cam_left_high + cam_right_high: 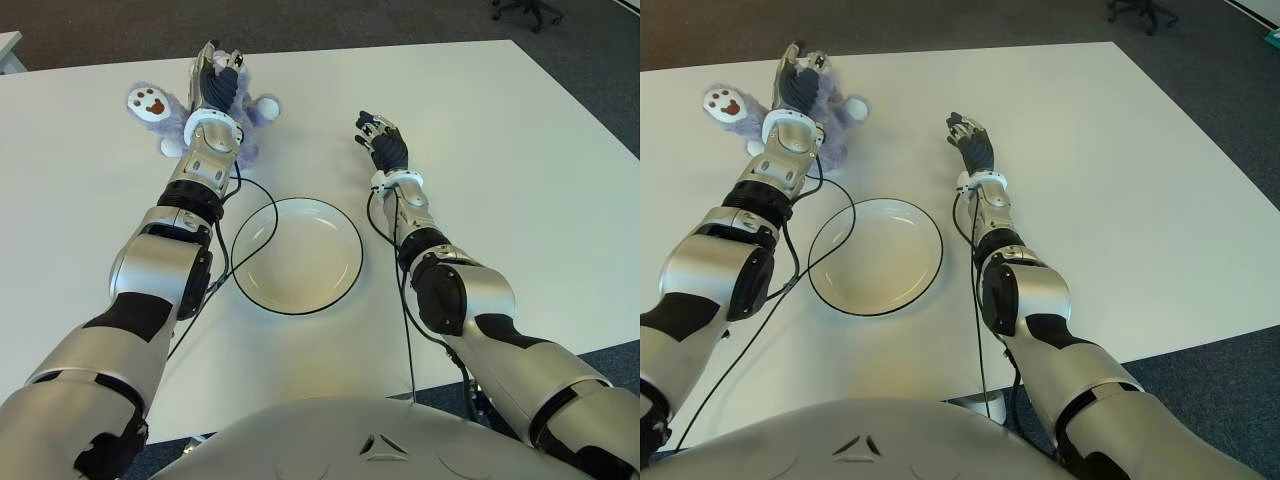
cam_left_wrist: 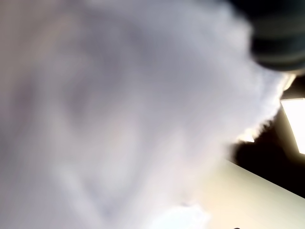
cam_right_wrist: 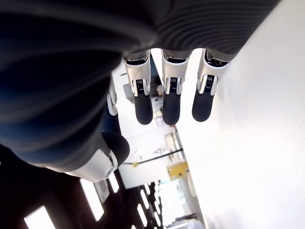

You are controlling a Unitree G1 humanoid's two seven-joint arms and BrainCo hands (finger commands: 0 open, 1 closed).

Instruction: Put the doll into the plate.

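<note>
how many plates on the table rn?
1. The plate sits on the white table, empty, between the two arms. The doll lies beyond it under the left hand; the right hand shows to the plate's right. None seem hidden.

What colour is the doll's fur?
Pale purple doll, with a white foot sole bearing brown paw marks; clearest in the left eye view.

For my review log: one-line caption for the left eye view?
Left hand on the purple doll beyond the empty plate; right hand open over the white table.
</note>
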